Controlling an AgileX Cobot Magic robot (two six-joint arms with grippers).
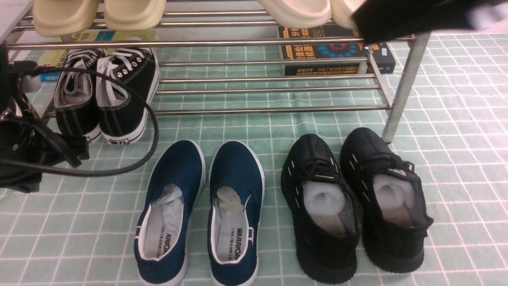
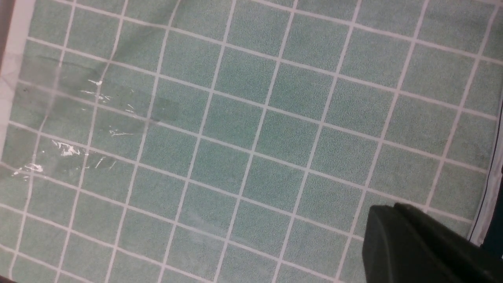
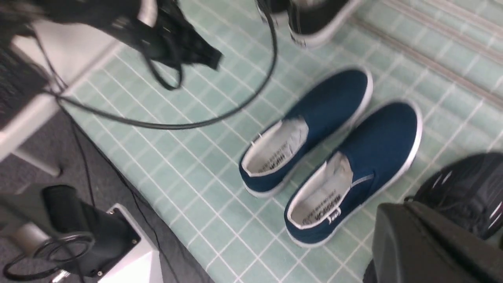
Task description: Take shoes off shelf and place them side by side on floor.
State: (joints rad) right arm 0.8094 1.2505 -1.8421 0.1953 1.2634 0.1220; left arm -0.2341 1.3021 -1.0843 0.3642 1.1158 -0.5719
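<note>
The two navy shoes stand side by side on the floor [image 1: 456, 159], toes toward the shelf [image 1: 274, 109]: the left shoe [image 1: 170, 210] and the right shoe [image 1: 236, 206]. The right wrist view shows the pair too, one shoe [image 3: 314, 125] beside the other [image 3: 361, 169]. My right gripper [image 3: 397, 210] is shut and empty, up in the air to the right of the pair; its arm [image 1: 412, 18] is a dark blur at the top right. My left gripper [image 2: 387, 210] is shut on nothing, over bare grid floor [image 2: 235, 118]. The left arm [image 1: 24, 151] is at the left edge.
Black lace-up sneakers [image 1: 105, 95] rest on the shelf's lower tier, cream slippers [image 1: 99, 14] on the upper tier, with books [image 1: 329, 53] behind. All-black knit sneakers [image 1: 353, 198] stand right of the navy pair. A black cable [image 1: 152, 131] loops from the left arm.
</note>
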